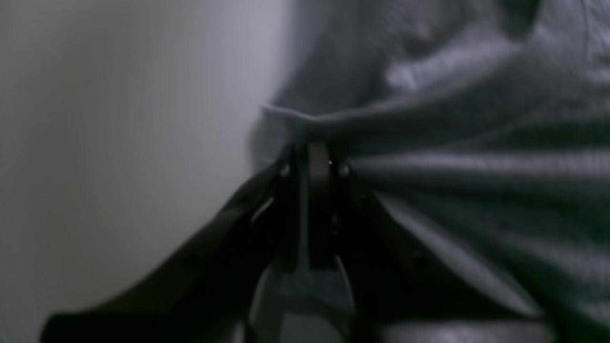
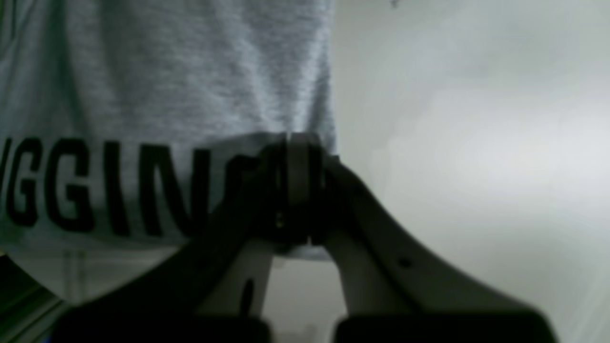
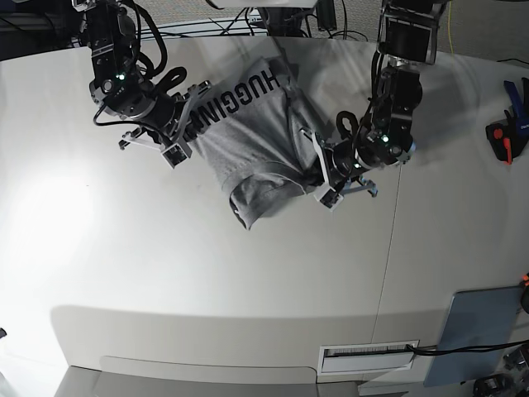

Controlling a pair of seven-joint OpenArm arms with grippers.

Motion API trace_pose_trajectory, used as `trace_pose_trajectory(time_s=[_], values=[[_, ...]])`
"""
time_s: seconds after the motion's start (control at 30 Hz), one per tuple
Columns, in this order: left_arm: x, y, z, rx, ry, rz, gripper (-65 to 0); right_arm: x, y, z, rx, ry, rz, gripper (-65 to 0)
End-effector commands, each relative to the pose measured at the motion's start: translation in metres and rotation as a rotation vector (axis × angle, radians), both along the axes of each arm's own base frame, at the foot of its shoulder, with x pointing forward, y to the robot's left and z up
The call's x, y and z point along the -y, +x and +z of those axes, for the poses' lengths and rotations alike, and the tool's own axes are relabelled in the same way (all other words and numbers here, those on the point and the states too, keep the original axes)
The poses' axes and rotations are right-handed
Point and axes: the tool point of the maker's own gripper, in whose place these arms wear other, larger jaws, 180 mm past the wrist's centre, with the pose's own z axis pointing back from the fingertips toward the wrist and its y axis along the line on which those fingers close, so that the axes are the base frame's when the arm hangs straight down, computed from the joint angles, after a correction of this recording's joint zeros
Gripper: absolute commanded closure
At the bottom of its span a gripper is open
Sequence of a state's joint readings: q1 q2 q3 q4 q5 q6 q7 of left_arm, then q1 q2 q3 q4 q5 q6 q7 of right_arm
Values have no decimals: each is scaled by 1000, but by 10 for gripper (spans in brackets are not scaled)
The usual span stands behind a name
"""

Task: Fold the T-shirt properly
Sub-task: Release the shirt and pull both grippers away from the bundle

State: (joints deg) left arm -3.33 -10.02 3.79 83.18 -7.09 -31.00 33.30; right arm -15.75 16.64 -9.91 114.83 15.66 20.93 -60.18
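The heather-grey T-shirt (image 3: 256, 136) lies bunched at the table's far middle, its black lettering facing up. A sleeve (image 3: 248, 198) points toward the front. My right gripper (image 3: 188, 124), on the base view's left, is shut on the shirt's edge by the lettering. In the right wrist view the gripper (image 2: 298, 143) pinches the edge of the shirt (image 2: 167, 85). My left gripper (image 3: 318, 172), on the base view's right, is shut on the shirt's opposite side. In the left wrist view the gripper (image 1: 314, 143) clamps a fold of the wrinkled shirt (image 1: 476, 157).
A flat grey-blue panel (image 3: 479, 335) lies at the front right corner. A red and black tool (image 3: 502, 134) and blue-handled pliers (image 3: 514, 91) sit at the right edge. Cables (image 3: 240, 25) run along the table's far edge. A white slot plate (image 3: 368, 357) is at the front edge.
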Motion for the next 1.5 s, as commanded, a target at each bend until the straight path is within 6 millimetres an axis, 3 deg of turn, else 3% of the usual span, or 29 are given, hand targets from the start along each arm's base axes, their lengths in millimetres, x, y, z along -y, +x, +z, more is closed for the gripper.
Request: trace_pose_trajectory(time_s=[0.0,0.23,0.37,0.5,0.57,0.77,0.87,0.97,1.17,1.47], values=[[2,17,21,68,-31,6,-51,-5,3,8,28,19,7,0],[6,30,47,94,-73,2,-51,-12,4,14,42,47,-1,0],[-1,19,54,66,-82,22,-51,19,18,28,108,-22,-107,0],[-13,-6,59,42,-160,77,-51,62,27,35,140,-85,-220,0],[-16,-24,53,13,-184,95,-51,72,28,36,145,-95,-236,0],[-14,-89,11,-133,-199,121,-52,62,23,20,99,-60,-191,0],[-23,-101,0,-122,-190,186,-51,49,15,2,39,-46,-154,0],[-40,-94,-11,-106,-125,266,-51,25,6,-9,4,-24,-87,0],[-45,-63,-12,-79,-121,285,-51,-17,-8,-17,-15,-8,33,0],[-47,-13,-19,-63,-152,289,-52,-19,-7,-20,-2,-53,16,0]])
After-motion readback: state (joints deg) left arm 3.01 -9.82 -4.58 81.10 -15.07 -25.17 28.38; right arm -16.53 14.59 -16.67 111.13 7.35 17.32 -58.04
